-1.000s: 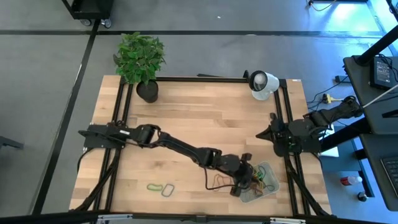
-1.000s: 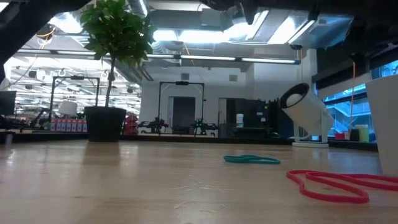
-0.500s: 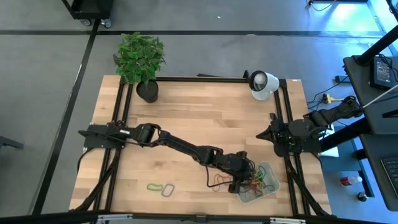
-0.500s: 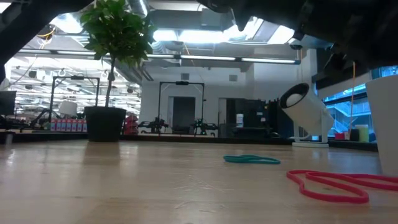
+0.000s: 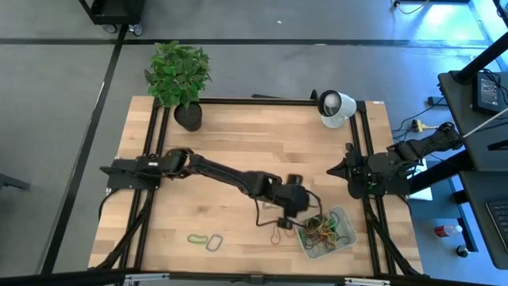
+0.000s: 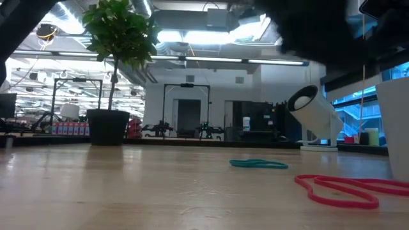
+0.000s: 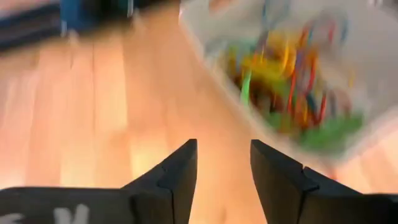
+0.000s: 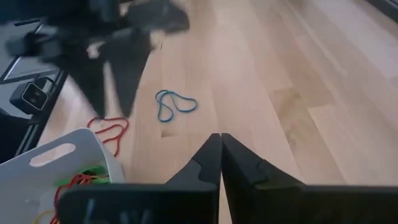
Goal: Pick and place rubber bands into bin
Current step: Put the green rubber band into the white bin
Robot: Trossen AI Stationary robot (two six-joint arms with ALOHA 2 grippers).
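The bin point(image 5: 329, 233) stands near the table's front right, holding a tangle of rubber bands point(image 5: 321, 230) in green, red and yellow, which look blurred in the left wrist view point(image 7: 292, 74). My left gripper point(image 5: 302, 213) hovers just left of and beyond the bin, open point(image 7: 224, 158), with nothing between its fingers. A red band point(image 5: 279, 232) lies flat on the wood left of the bin. A green band and a grey band point(image 5: 213, 236) lie farther left. My right gripper point(image 8: 221, 152) waits shut at the table's right edge point(image 5: 341, 171).
A potted plant point(image 5: 181, 79) stands at the far left corner and a white round device point(image 5: 335, 107) at the far right. Black frame rails point(image 5: 155, 159) run along both sides. Bare wood point(image 5: 262, 143) fills the table's middle. The low view shows a blue-green band point(image 6: 259, 164) and the red band point(image 6: 345, 187).
My left gripper has drawn back from above the bin's near left corner, going slightly down and toward the table's far edge, and has tipped up from pointing steeply down to a slant. The bands in the bin now show uncovered.
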